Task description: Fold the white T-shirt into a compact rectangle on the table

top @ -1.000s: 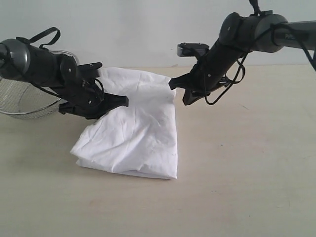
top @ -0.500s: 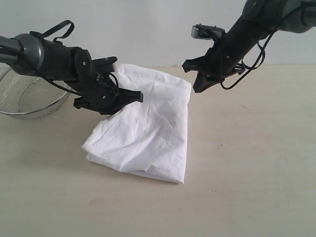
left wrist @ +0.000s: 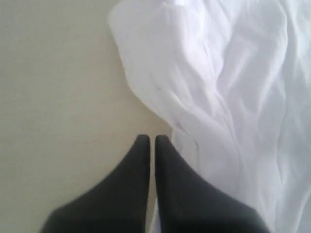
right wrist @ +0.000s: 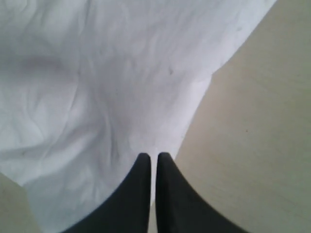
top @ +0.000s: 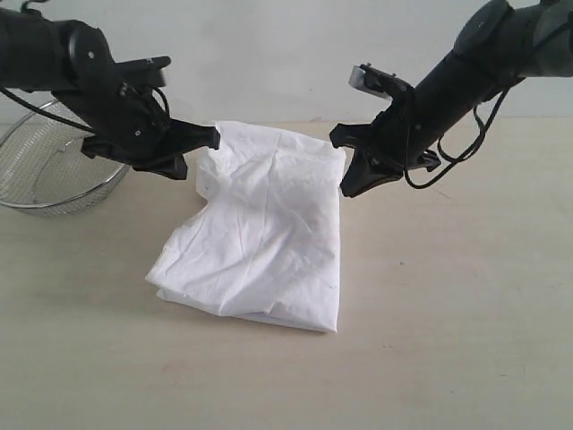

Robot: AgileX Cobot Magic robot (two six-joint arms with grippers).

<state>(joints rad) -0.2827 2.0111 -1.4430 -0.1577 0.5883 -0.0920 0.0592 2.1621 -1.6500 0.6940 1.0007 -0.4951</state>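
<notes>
White wrinkled cotton T-shirt [top: 260, 242] lies lumpy, part-folded, mid pale beige table [top: 448, 340]. Left gripper [top: 211, 137] at its 11 o'clock corner, right gripper [top: 347, 185] at 2 o'clock edge. Both have fingers together, no cloth seen pinched. Risk: closed tips snag fabric and drag fold apart.
</notes>
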